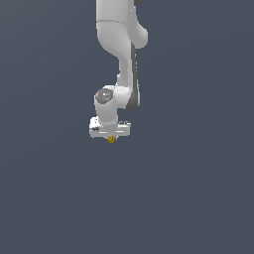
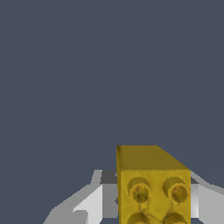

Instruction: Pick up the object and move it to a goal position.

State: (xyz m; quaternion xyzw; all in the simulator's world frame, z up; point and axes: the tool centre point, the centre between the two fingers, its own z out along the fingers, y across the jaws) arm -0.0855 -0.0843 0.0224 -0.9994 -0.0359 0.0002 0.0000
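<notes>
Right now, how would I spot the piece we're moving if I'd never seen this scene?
Find the white robot arm against the plain grey-blue background and follow it down to the gripper. The yellow block sits between its fingers. It is tiny, mustard-yellow, with round studs on one face, and is the only coloured thing around.

the white arm [image 1: 121, 47] comes down from twelve o'clock in the exterior view, bends at a round grey-capped wrist joint [image 1: 104, 96] and points its hand straight toward six o'clock. the gripper [image 1: 111, 139] sits just below the flat white hand body, its short fingers barely showing there. in the wrist view the white-and-grey fingers [image 2: 89, 203] stand on either side of the yellow block [image 2: 153, 183], closed against it.
</notes>
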